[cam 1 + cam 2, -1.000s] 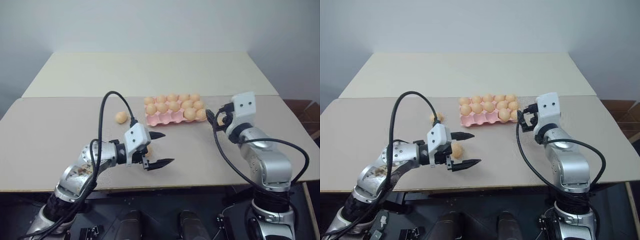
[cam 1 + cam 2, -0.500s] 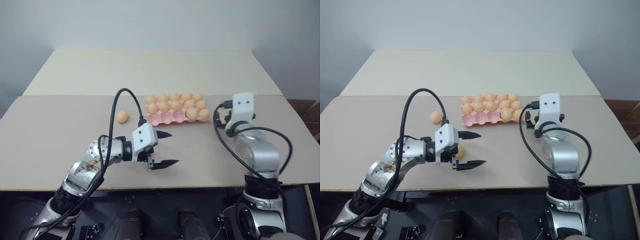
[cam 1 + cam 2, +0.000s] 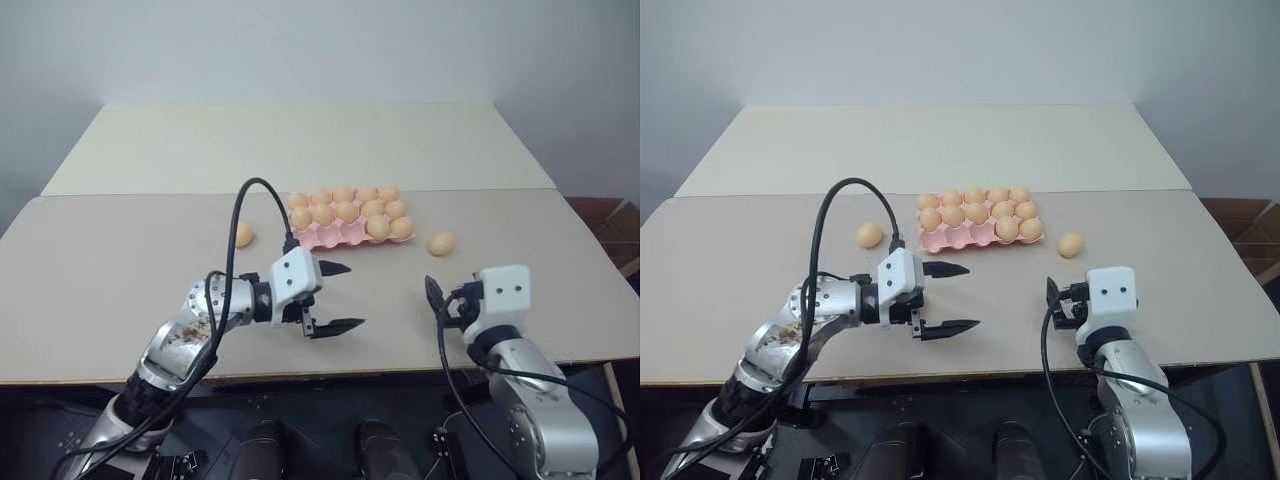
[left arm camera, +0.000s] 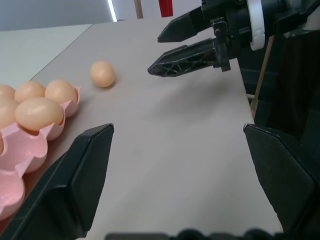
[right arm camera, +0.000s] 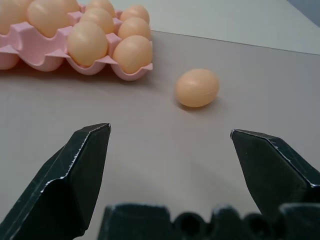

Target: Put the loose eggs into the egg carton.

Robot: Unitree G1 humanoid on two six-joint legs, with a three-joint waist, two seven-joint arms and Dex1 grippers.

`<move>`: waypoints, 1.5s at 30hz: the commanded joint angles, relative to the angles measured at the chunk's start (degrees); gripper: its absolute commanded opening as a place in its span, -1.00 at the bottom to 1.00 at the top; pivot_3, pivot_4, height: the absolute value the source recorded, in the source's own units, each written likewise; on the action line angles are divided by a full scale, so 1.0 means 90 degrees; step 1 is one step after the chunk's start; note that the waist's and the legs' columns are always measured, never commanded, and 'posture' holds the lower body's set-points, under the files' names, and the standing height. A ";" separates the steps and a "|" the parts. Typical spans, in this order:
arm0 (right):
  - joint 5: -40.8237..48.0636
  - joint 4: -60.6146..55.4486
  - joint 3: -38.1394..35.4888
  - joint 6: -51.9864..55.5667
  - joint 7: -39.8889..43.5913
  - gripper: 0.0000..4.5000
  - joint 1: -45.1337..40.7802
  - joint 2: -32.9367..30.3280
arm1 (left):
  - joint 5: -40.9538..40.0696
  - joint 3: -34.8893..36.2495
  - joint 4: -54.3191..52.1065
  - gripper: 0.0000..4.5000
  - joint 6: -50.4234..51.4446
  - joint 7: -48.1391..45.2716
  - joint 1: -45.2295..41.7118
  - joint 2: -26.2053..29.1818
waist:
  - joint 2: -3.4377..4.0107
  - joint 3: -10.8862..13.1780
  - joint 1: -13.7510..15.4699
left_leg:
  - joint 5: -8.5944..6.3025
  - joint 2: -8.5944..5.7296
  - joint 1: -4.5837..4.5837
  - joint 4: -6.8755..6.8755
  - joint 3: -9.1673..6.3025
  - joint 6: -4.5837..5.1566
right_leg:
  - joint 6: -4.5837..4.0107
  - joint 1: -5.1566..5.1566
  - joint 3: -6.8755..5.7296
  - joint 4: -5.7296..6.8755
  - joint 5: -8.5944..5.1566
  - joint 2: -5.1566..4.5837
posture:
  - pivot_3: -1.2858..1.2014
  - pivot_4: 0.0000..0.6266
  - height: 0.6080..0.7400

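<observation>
1. Out on the bench (image 3: 730,300), just beside the right end of the egg carton (image 3: 975,237) and not touching it, sits a loose egg (image 3: 1071,245). A second loose egg (image 3: 869,235) lies off the carton's left end, a little further out.

2. Right gripper (image 5: 170,165) hangs low near the front edge with jaws spread wide and nothing between them, pointed at the right-hand egg, which lies ahead of the fingertips with a clear gap between.

3. Left gripper (image 3: 945,297) hovers in front of the carton, pointing to the right, jaws also wide apart and empty.

4. My read: this is the lining-up step before a pick, with the right arm best placed for the right-hand egg. The carton's back cups are full; its front row looks mostly vacant, apart from eggs at the right end.

5. Next move, as I judge it: ease the right jaws forward until they straddle the egg, then close gently, since a smooth oval could roll off at a nudge.

6. Room to work is good. Bare bench lies between the right gripper and its egg, and open surface runs on to the right of it.

7. Watch the carton's scalloped rim close on the egg's left, and the front edge beneath both arms.
</observation>
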 commanded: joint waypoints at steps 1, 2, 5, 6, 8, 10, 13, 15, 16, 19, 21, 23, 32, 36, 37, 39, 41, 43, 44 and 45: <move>-0.0056 -0.0248 -0.0037 0.0159 -0.0227 0.99 -0.0252 0.0114 | 0.0046 -0.0078 0.0099 1.00 -0.0209 -0.0071 -0.0192 -0.0141 | 0.0000 0.0000 0.0007 | 0.0002 0.0000 0.0000 0.0000 0.0000 -0.0003 | -0.0001 0.0001 0.0000 0.0000 0.0000 0.0000 | 0.03 -0.52 1.00; 0.0010 -0.0178 -0.0088 0.0261 -0.0260 0.99 -0.0409 0.0182 | 0.0068 -0.0096 0.0164 1.00 -0.0235 -0.0090 -0.0235 -0.0168 | 0.0000 0.0000 0.0005 | 0.0003 0.0000 0.0000 0.0000 0.0000 -0.0003 | -0.0001 0.0000 0.0000 0.0001 0.0001 0.0000 | 0.03 -0.52 1.00; -0.0062 0.0367 -0.0103 0.0429 -0.0458 0.99 -0.1052 0.0274 | 0.0160 -0.0145 0.0354 1.00 -0.0322 -0.0164 -0.0350 -0.0188 | 0.0000 0.0000 -0.0003 | 0.0004 0.0000 0.0001 0.0000 -0.0001 -0.0004 | -0.0001 -0.0001 0.0001 0.0002 0.0002 0.0001 | 0.03 -0.52 1.00; -0.0108 0.0547 -0.0106 0.0445 -0.0540 0.99 -0.1242 0.0309 | 0.0187 -0.0160 0.0391 1.00 -0.0341 -0.0189 -0.0376 -0.0187 | 0.0000 0.0000 -0.0006 | 0.0005 -0.0001 0.0000 0.0000 -0.0001 -0.0004 | -0.0001 0.0000 0.0000 0.0002 0.0003 0.0001 | 0.03 -0.52 1.00; -0.0262 0.0901 -0.0025 0.0434 -0.0675 0.99 -0.1556 0.0313 | 0.0188 -0.0145 0.0424 1.00 -0.0355 -0.0245 -0.0392 -0.0172 | 0.0000 0.0000 0.0007 | 0.0006 -0.0001 0.0001 0.0000 -0.0001 -0.0004 | -0.0003 0.0000 0.0001 0.0002 0.0004 0.0001 | 0.03 -0.52 1.00; -0.0310 0.1330 -0.0057 0.0429 -0.0819 0.99 -0.1913 0.0388 | 0.0180 -0.0126 0.0449 1.00 -0.0365 -0.0301 -0.0405 -0.0150 | 0.0000 0.0000 0.0022 | 0.0006 -0.0001 -0.0002 0.0000 -0.0002 -0.0004 | -0.0003 -0.0001 -0.0001 0.0002 0.0003 0.0001 | 0.03 -0.52 1.00; -0.0408 0.2327 -0.0205 0.0188 -0.1135 0.99 -0.2588 0.0537 | 0.0207 -0.0145 0.0489 1.00 -0.0370 -0.0343 -0.0449 -0.0158 | 0.0000 0.0000 0.0015 | 0.0006 -0.0002 -0.0011 0.0000 -0.0002 -0.0004 | -0.0003 -0.0005 -0.0001 0.0000 0.0003 0.0001 | 0.03 -0.52 1.00; -0.0510 0.2998 -0.0286 -0.0068 -0.1315 0.99 -0.2990 0.0532 | 0.0236 -0.0146 0.0487 1.00 -0.0358 -0.0347 -0.0455 -0.0176 | 0.0000 0.0000 0.0013 | 0.0006 -0.0002 -0.0011 -0.0001 0.0000 -0.0004 | -0.0003 -0.0007 -0.0001 0.0000 0.0005 0.0000 | 0.03 -0.52 1.00; -0.0546 0.3316 -0.0335 -0.0169 -0.1413 0.99 -0.3177 0.0526 | 0.0242 -0.0137 0.0479 1.00 -0.0350 -0.0351 -0.0451 -0.0175 | 0.0001 0.0000 0.0015 | 0.0006 -0.0001 -0.0010 0.0000 -0.0002 -0.0004 | -0.0003 -0.0006 -0.0003 0.0000 0.0005 0.0000 | 0.03 -0.52 1.00; -0.0627 0.4081 -0.0374 -0.0442 -0.1532 0.99 -0.3561 0.0448 | 0.0250 -0.0112 0.0441 1.00 -0.0319 -0.0341 -0.0415 -0.0157 | 0.0001 0.0000 0.0010 | 0.0006 -0.0002 -0.0012 -0.0001 -0.0001 -0.0004 | -0.0003 -0.0007 -0.0001 0.0000 0.0005 0.0000 | 0.03 -0.52 1.00; -0.0699 0.4613 -0.0377 -0.0700 -0.1616 0.99 -0.3788 0.0386 | 0.0256 -0.0095 0.0407 1.00 -0.0311 -0.0330 -0.0371 -0.0126 | 0.0001 0.0000 0.0003 | 0.0006 -0.0002 -0.0012 -0.0001 0.0000 -0.0004 | -0.0003 -0.0007 -0.0001 -0.0001 0.0005 0.0000 | 0.03 -0.52 1.00; -0.0692 0.5008 -0.0382 -0.0898 -0.1616 0.99 -0.3946 0.0340 | 0.0258 -0.0083 0.0390 1.00 -0.0301 -0.0312 -0.0350 -0.0111 | 0.0001 0.0000 0.0002 | 0.0006 -0.0002 -0.0012 -0.0001 0.0001 -0.0004 | -0.0003 -0.0008 0.0000 0.0000 0.0005 0.0000 | 0.03 -0.52 1.00; -0.0607 0.6312 -0.0541 -0.1584 -0.1659 0.82 -0.4415 0.0189 | 0.0248 -0.0050 0.0309 1.00 -0.0264 -0.0246 -0.0267 -0.0059 | 0.0001 0.0000 -0.0033 | 0.0006 -0.0001 -0.0011 -0.0001 0.0000 -0.0004 | -0.0003 -0.0008 0.0000 0.0002 0.0005 0.0000 | 0.03 -0.52 1.00; -0.0538 0.6157 -0.0581 -0.1554 -0.1618 0.82 -0.4362 0.0179 | 0.0221 0.0065 0.0280 1.00 -0.0217 -0.0172 -0.0183 0.0018 | 0.0002 0.0000 -0.0058 | 0.0006 -0.0001 -0.0011 -0.0002 0.0001 -0.0004 | -0.0003 -0.0008 0.0001 0.0002 0.0005 0.0000 | 0.03 -0.52 1.00; -0.0510 0.6027 -0.0576 -0.1502 -0.1583 0.76 -0.4311 0.0185 | 0.0202 0.0114 0.0255 1.00 -0.0195 -0.0147 -0.0130 0.0057 | 0.0002 0.0000 -0.0066 | 0.0006 -0.0001 -0.0011 -0.0002 0.0000 -0.0004 | -0.0003 -0.0008 0.0001 0.0003 0.0005 0.0000 | 0.03 -0.52 1.00; -0.0455 0.5708 -0.0562 -0.1357 -0.1508 0.76 -0.4177 0.0210 | 0.0146 0.0239 0.0178 1.00 -0.0135 -0.0116 0.0019 0.0172 | 0.0002 0.0000 -0.0092 | 0.0006 -0.0001 -0.0011 -0.0002 -0.0001 -0.0004 | -0.0003 -0.0009 0.0001 0.0003 0.0005 0.0000 | 0.03 -0.52 1.00; -0.0420 0.5282 -0.0522 -0.1187 -0.1453 0.76 -0.4003 0.0234 | 0.0101 0.0379 0.0064 1.00 -0.0069 -0.0075 0.0192 0.0286 | 0.0002 -0.0001 -0.0118 | 0.0006 -0.0001 -0.0012 -0.0004 -0.0002 -0.0004 | -0.0003 -0.0009 0.0001 0.0003 0.0005 -0.0001 | 0.03 -0.52 1.00; -0.0357 0.4651 -0.0459 -0.0939 -0.1383 0.64 -0.3806 0.0265 | -0.0013 0.0595 -0.0100 1.00 0.0080 0.0032 0.0347 0.0331 | 0.0002 0.0000 -0.0128 | 0.0006 -0.0001 -0.0012 -0.0006 -0.0003 -0.0004 | -0.0003 -0.0011 0.0001 0.0003 0.0005 -0.0001 | 0.03 -0.52 1.00; -0.0314 0.4231 -0.0391 -0.0776 -0.1311 0.53 -0.3690 0.0279 | -0.0098 0.0754 -0.0201 1.00 0.0193 0.0118 0.0424 0.0349 | 0.0002 0.0000 -0.0128 | 0.0006 -0.0001 -0.0012 -0.0006 -0.0005 -0.0004 | -0.0002 -0.0012 0.0001 0.0004 0.0005 -0.0002 | 0.03 -0.52 1.00; -0.0270 0.3828 -0.0351 -0.0610 -0.1280 0.38 -0.3580 0.0317 | -0.0171 0.0914 -0.0297 1.00 0.0304 0.0199 0.0498 0.0375 | 0.0002 -0.0001 -0.0128 | 0.0006 0.0000 -0.0013 -0.0006 -0.0005 -0.0004 | -0.0002 -0.0012 0.0001 0.0004 0.0005 -0.0002 | 0.03 -0.52 1.00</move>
